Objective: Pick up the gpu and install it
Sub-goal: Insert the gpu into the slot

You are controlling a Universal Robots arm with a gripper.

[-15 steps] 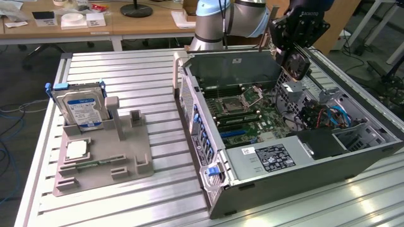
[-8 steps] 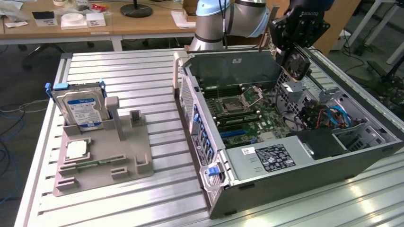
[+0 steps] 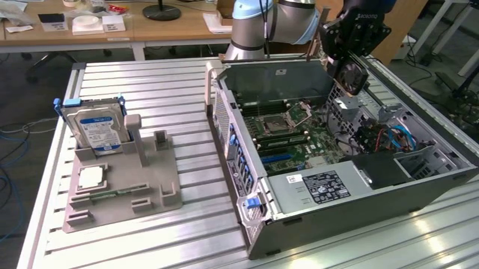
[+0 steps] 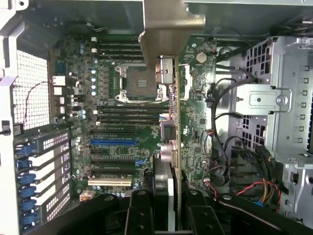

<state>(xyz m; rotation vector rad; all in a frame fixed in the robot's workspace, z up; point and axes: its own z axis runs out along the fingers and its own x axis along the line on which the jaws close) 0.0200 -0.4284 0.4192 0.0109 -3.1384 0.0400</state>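
Observation:
The gpu [image 3: 351, 74] hangs on edge above the open computer case [image 3: 337, 224], its round fan facing the exterior camera. My gripper [image 3: 353, 39] is shut on the card's upper edge. In the wrist view the gpu [image 4: 168, 171] runs edge-on away from the camera between my two black fingers [image 4: 139, 210]. Its silvery end bracket [image 4: 168, 34] is at the far end. The card hovers over the motherboard [image 4: 117, 98], clear of the slots; a blue slot [image 4: 113, 143] lies beside its line.
A grey holder [image 3: 120, 190] on the slatted table at the exterior view's left carries a silver hard drive with a blue label [image 3: 93, 130] and a small square processor chip [image 3: 90, 178]. Inside the case are a drive cage [image 4: 274, 103], cables [image 4: 254, 188] and a power supply [image 3: 322, 188].

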